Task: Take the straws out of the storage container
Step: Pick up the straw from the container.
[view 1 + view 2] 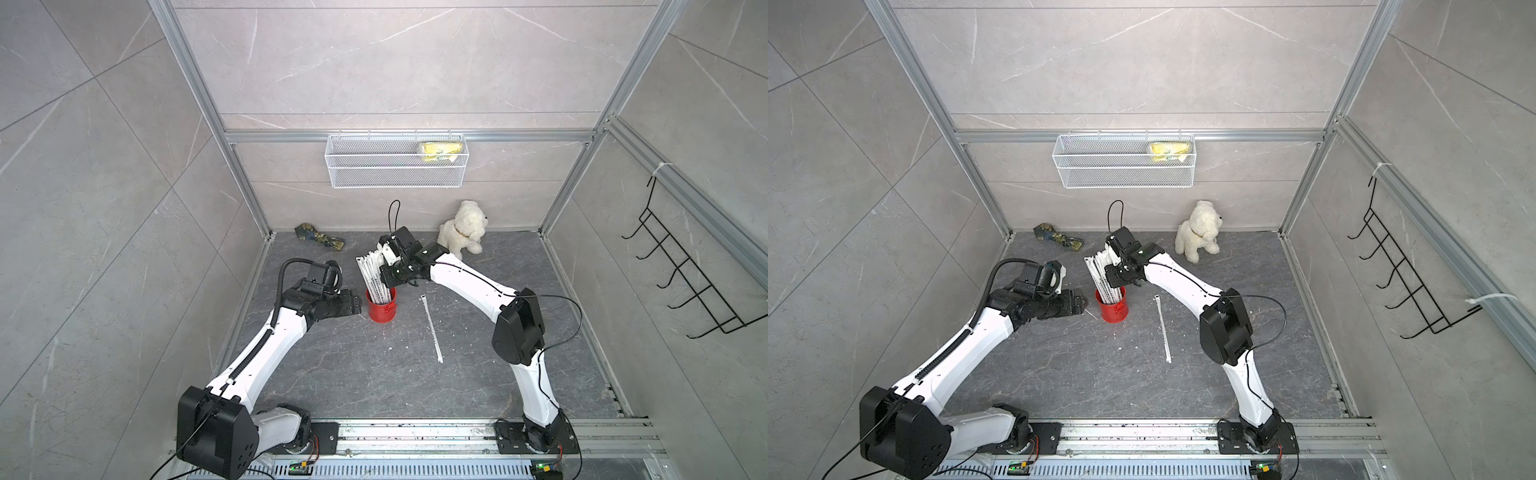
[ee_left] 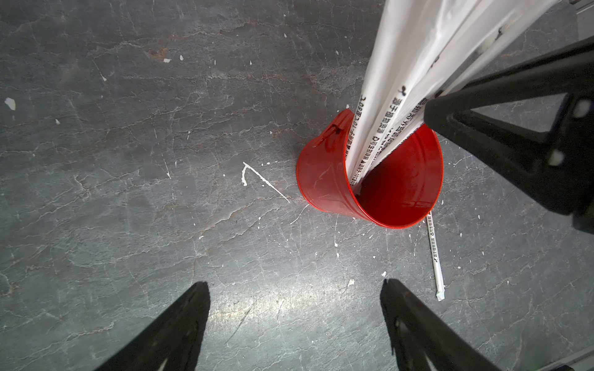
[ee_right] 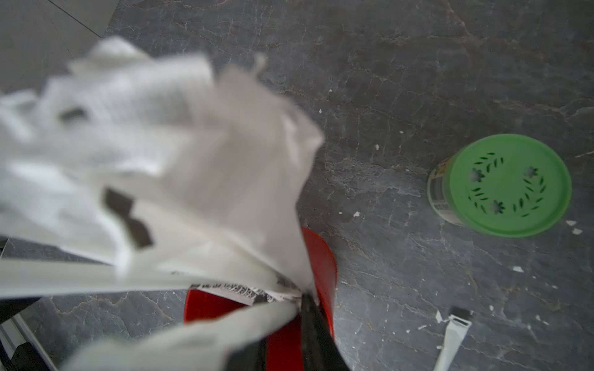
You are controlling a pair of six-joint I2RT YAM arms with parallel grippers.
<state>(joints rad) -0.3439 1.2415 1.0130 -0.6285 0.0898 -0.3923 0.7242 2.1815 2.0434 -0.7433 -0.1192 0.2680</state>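
The right end effector (image 1: 387, 283) is part open at the straws (image 1: 370, 270), still closing on the white bundle just above the rim of the storage container (image 1: 380, 311). In the right wrist view the paper wrappers lie between its dark fingers (image 3: 310, 324) and fan out, blurred, on the far side. The red storage container stands upright on the counter (image 1: 374, 374) directly below this end effector. The lower ends of the straws are inside it, and the bundle leans away from the right end effector toward the left arm's side. The left end effector (image 1: 358, 305) is spread wide and holds nothing. The left wrist view shows bare counter between its two fingertips (image 2: 199, 298), with the storage container (image 2: 324, 180) a little ahead of them and not touching. In both top views its tips lie just beside the can's wall. A loose straw (image 1: 432, 328) lies flat on the counter on the right arm's side of the container, below and apart from the right end effector. One end of it reaches close to the can's base in the left wrist view (image 2: 435, 257). A green-lidded jar (image 3: 508, 186) stands upright on the counter, well off to one side of the right end effector. A plush dog (image 1: 463, 228) sits beyond the right end effector near the back wall.
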